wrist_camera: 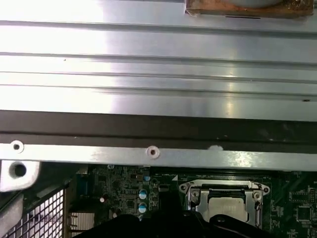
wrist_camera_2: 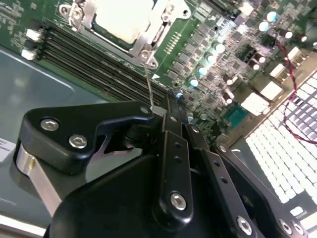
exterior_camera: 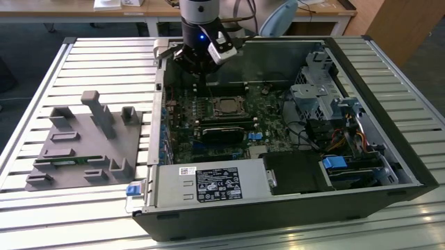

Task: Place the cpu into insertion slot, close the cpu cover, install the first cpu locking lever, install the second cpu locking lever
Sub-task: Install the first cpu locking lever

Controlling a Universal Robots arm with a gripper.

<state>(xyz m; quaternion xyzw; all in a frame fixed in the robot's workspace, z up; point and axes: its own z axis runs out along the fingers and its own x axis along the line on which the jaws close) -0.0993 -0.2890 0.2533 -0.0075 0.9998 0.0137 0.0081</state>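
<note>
Since the cpu (wrist_camera_2: 124, 17) lies in the insertion slot (exterior_camera: 215, 110) with the cpu cover (wrist_camera_2: 146, 48) down over it, the work seems at a locking lever (wrist_camera_2: 148, 87). The gripper (wrist_camera_2: 164, 106) has its fingers together, apparently pinching this thin wire, which calls for a steady hold. I count one cpu, one cover, two levers.

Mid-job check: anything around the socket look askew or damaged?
Nothing looks damaged. The pale square cpu sits flat inside the silvery metal cpu cover frame. One thing stands out: a thin wire locking lever sticks up from the frame's corner toward the black gripper, not lying flat.
</note>
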